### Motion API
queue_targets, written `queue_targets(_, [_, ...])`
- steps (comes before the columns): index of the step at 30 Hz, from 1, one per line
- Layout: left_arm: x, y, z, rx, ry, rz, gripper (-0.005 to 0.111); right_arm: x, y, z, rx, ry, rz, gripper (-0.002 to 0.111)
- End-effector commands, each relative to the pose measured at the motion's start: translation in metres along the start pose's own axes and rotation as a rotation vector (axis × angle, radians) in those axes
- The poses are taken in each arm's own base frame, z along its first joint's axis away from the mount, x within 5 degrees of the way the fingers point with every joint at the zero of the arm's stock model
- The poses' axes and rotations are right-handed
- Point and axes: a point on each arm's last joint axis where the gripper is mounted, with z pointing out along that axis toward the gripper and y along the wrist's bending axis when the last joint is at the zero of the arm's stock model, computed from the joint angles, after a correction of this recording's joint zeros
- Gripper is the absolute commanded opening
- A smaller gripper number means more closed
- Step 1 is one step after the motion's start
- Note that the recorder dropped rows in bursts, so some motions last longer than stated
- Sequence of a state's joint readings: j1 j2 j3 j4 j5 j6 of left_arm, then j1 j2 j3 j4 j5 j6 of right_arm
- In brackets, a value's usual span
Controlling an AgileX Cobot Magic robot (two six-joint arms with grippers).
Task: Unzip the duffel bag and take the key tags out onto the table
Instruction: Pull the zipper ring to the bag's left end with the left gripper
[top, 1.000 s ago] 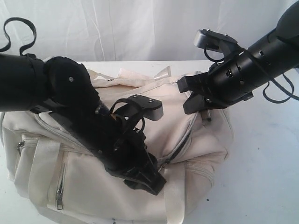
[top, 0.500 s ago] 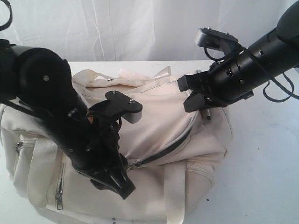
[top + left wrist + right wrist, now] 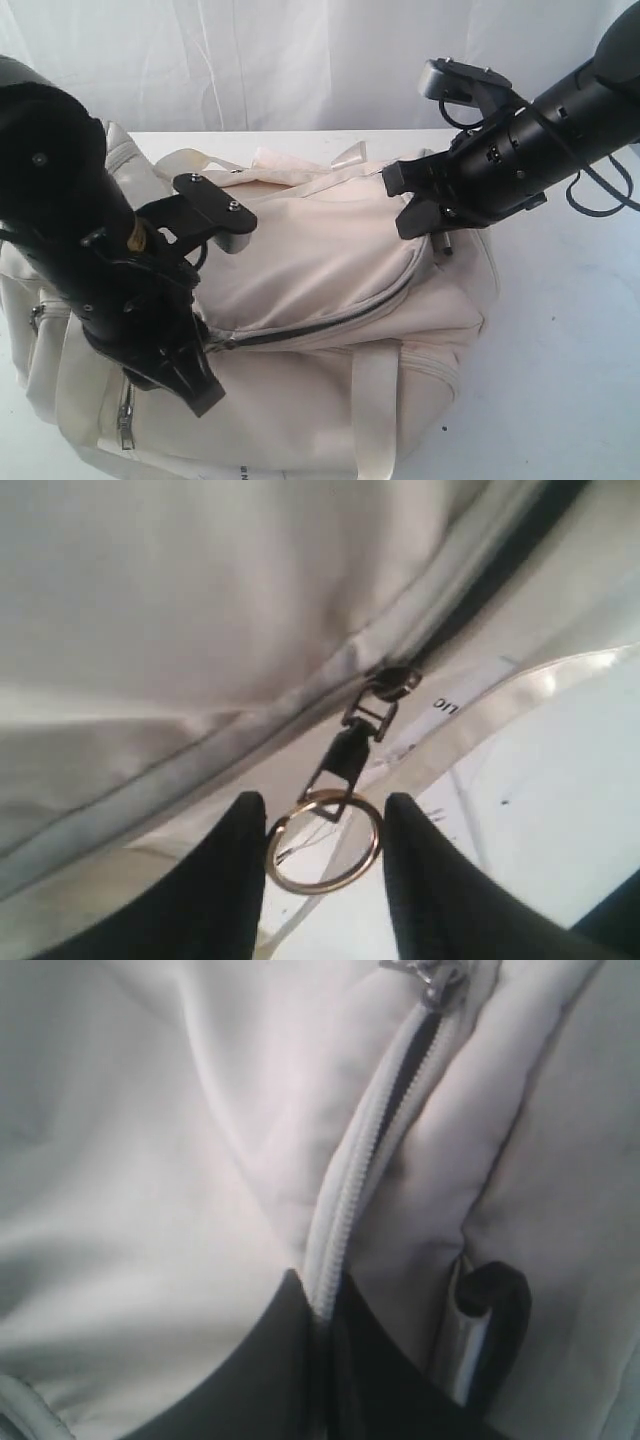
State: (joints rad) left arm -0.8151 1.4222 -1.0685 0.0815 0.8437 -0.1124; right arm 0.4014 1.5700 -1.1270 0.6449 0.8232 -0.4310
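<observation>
The cream duffel bag (image 3: 330, 250) lies on the white table (image 3: 560, 330). Its top zipper (image 3: 330, 322) shows a long dark gap that runs from the right end to the slider at the left. My left gripper (image 3: 200, 375) is at the bag's front left. In the left wrist view the left gripper (image 3: 322, 832) is shut on the gold ring (image 3: 325, 840) of the zipper pull (image 3: 350, 755), one finger against each side of the ring. My right gripper (image 3: 412, 215) pinches the bag's right end. Seen from the right wrist, the right gripper (image 3: 322, 1310) is shut on the zipper tape (image 3: 360, 1180). The key tags are hidden.
A webbing strap handle (image 3: 375, 410) hangs over the bag's front, and a small zip pocket (image 3: 127, 405) sits at the front left. A black D-ring (image 3: 495, 1300) lies beside my right fingers. A white cloth backdrop (image 3: 300, 60) hangs behind the table. Bare table shows right of the bag.
My left gripper has moved left along the bag with the zipper pull, and the dark zipper gap has grown longer. The right gripper has stayed where it was.
</observation>
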Motion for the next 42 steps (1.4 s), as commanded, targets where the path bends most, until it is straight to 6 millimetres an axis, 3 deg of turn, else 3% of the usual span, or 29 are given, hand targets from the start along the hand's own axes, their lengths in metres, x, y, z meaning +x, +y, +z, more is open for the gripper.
queue_targets(1, [0.016,0.009,-0.008,-0.121,0.103,-0.017,0.000,-0.001,-0.004,-0.005,0.023,-0.016,-0.014,0.000])
queue_targets(17, [0.037,0.030,-0.040,-0.359,0.138,-0.047,0.000,0.001,-0.004,-0.005,0.026,0.004,-0.024,0.000])
queue_targets(31, [0.044,0.048,-0.057,-0.573,0.138,-0.050,0.000,0.002,-0.004,-0.005,0.027,0.018,-0.030,0.000])
queue_targets(42, [0.049,0.088,-0.058,-0.582,0.103,-0.162,0.000,0.002,-0.004,-0.005,0.024,0.024,-0.029,0.000])
